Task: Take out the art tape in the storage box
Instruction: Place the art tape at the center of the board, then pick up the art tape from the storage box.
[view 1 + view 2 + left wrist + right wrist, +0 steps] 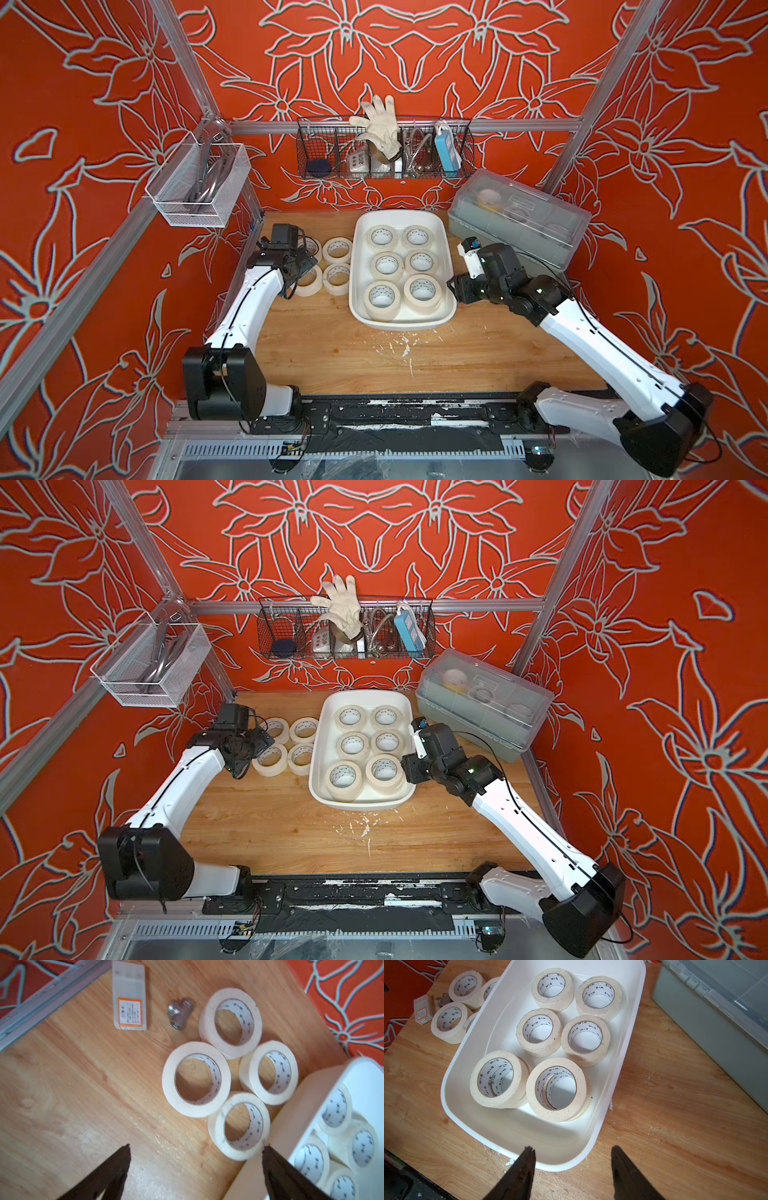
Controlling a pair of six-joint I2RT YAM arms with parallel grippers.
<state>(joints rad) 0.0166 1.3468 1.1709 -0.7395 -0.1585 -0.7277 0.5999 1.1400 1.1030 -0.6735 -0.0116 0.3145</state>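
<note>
**Inspector:** Where is the task item?

**Assessor:** The art tape rolls (556,1062) are cream masking-tape rings with white printed cores, and they are in two places. Four rolls (169,1082) lie flat on the wooden tabletop (332,353). They are clustered toward the far left corner, between the left edge and the shallow, glossy white plastic storage box (399,325). The box stands mid-tabletop, nearer the far edge.

**Inspector:** What is inside the box?

**Assessor:** Six spots in two columns hold rolls. The right wrist view shows a second roll under each of the two nearest the front edge. That makes eight still inside, as far as can be seen.

**Inspector:** Left pincer?

**Assessor:** The left pincer (196,1147) hangs over the tabletop just beside the four removed rolls. Its fingers are spread wide with nothing between them.

**Inspector:** Right pincer?

**Assessor:** The right pincer (573,1147) hangs just beside the box, on the side facing the tabletop's right edge, near the box's front corner. Its fingers are moderately parted and hold nothing.

**Inspector:** Progress?

**Assessor:** In my judgement, about a third is done. Most of the rolls are still to come out, and neither arm is carrying one.
</note>
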